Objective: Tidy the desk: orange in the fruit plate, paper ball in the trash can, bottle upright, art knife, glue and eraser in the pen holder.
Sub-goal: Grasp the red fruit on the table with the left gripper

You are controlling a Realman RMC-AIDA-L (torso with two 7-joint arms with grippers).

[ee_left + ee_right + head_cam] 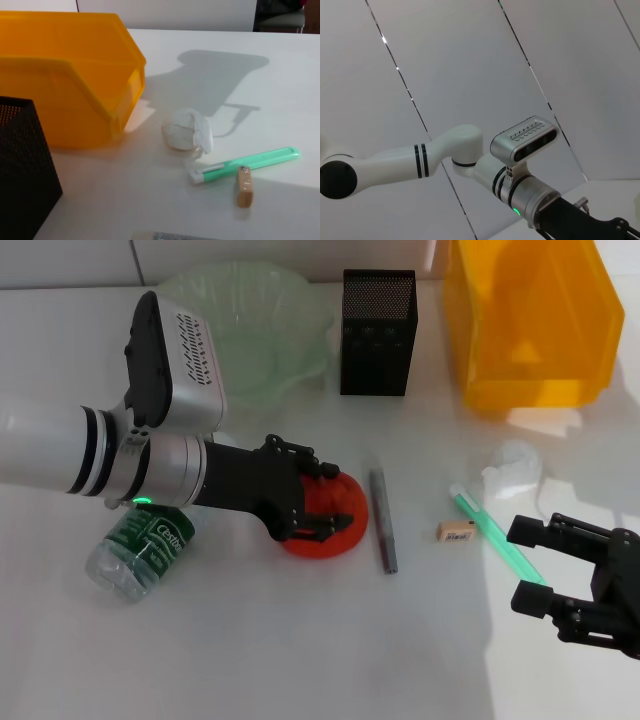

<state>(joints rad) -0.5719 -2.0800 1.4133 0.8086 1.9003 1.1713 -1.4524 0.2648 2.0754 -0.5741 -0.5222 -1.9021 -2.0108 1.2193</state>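
Note:
My left gripper (318, 502) is part open over the orange (340, 525), which rests on the table at the centre. The clear bottle (142, 548) with a green label lies on its side, just in front of that arm. The grey glue stick (383, 520) lies right of the orange. The eraser (455, 531), the green art knife (495, 535) and the paper ball (515, 465) lie further right. They also show in the left wrist view: paper ball (186, 130), art knife (245, 162), eraser (244, 186). My right gripper (518, 565) is open and empty, near the knife's end.
The pale green fruit plate (240, 320) stands at the back left. The black mesh pen holder (377, 330) stands at the back centre, and the yellow trash can (530, 320) at the back right. The right wrist view shows only my left arm (445, 155) and the wall.

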